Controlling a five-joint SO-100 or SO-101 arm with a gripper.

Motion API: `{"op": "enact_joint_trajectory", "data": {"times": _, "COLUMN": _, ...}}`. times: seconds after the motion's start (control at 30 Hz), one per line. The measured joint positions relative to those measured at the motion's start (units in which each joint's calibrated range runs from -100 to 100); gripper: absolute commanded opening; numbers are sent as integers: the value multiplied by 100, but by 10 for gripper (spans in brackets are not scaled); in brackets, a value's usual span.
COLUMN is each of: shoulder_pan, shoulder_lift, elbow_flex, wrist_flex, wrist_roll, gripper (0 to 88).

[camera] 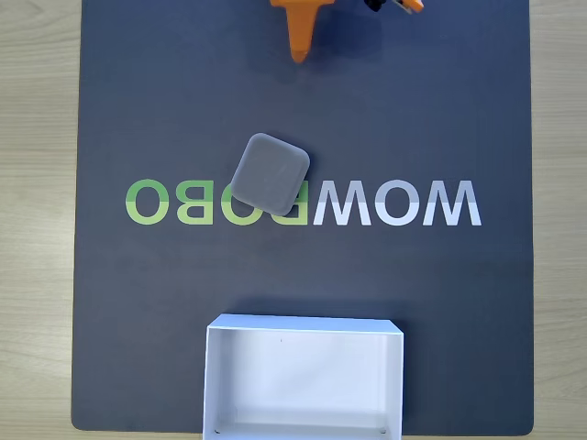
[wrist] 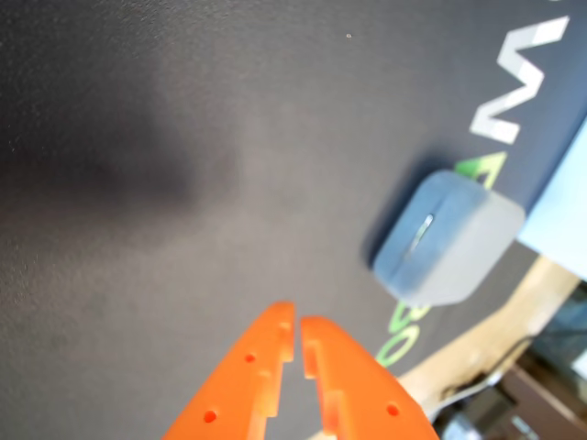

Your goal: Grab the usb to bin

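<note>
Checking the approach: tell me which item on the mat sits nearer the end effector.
The grey block, mid-mat over the lettering; the white box lies at the far edge.

small flat matte grey rounded-square usb (camera: 269, 173): frame centre, tilted | shallow white rectangular thin-walled bin (camera: 213, 385): bottom centre, upright, apart from usb

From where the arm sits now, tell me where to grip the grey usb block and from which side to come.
Come straight down from above and close across two opposite flat edges of the usb block. It lies flat on the dark mat, rotated slightly against the lettering, so I would turn the gripper to match. Its rounded corners would likely slip, and nothing crowds its sides; the white bin sits well clear.
</note>
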Motion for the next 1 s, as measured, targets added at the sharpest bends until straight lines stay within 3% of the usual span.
{"op": "enact_joint_trajectory", "data": {"times": 1.0, "shoulder_pan": -44, "shoulder_lift": -9, "elbow_flex": 81, "wrist_flex": -52, "wrist_roll": 0, "gripper": 9}}
